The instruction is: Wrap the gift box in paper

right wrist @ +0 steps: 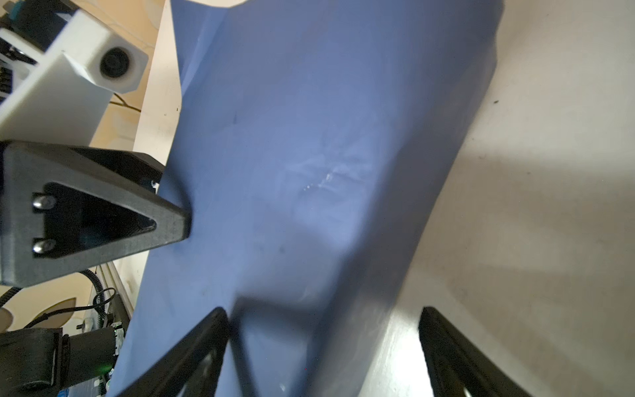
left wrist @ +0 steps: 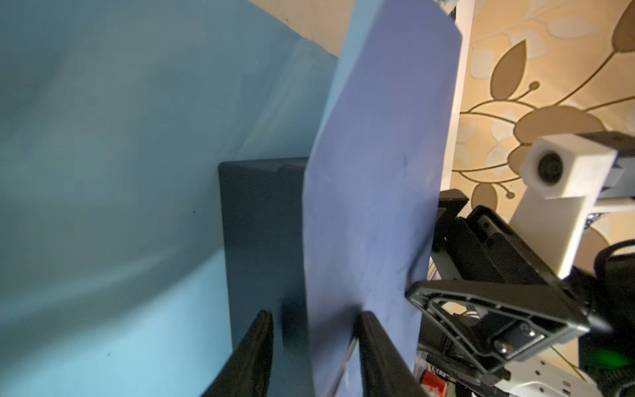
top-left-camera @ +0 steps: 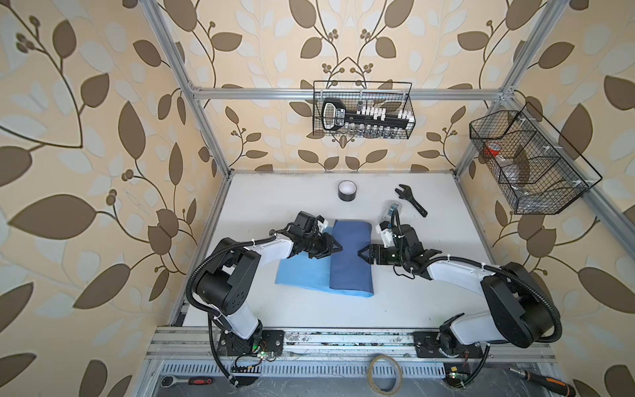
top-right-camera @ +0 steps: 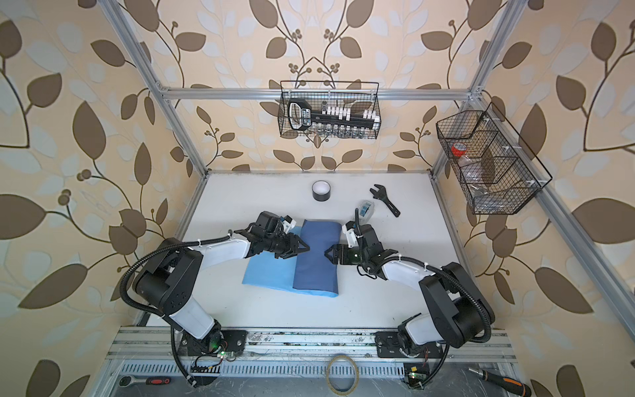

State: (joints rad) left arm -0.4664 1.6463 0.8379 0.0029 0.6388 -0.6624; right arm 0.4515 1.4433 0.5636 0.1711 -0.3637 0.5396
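Observation:
The paper lies mid-table in both top views. Its slate-blue flap (top-left-camera: 351, 257) is folded over, and its light blue face (top-left-camera: 302, 271) is spread out to the left. The flap hides the gift box in both top views. In the left wrist view the gift box (left wrist: 261, 223) shows as a dark navy block under the flap (left wrist: 371, 172). My left gripper (top-left-camera: 338, 248) (left wrist: 316, 319) is open at the flap's left edge, with one finger over the flap and one at the box's side. My right gripper (top-left-camera: 362, 254) (right wrist: 323, 316) stands open at the flap's right edge.
A black tape roll (top-left-camera: 346, 190), a black wrench (top-left-camera: 410, 199) and a small clear case (top-left-camera: 391, 210) lie behind the paper on the white table (top-left-camera: 412, 295). Wire baskets hang on the back wall (top-left-camera: 364, 110) and the right wall (top-left-camera: 529, 161).

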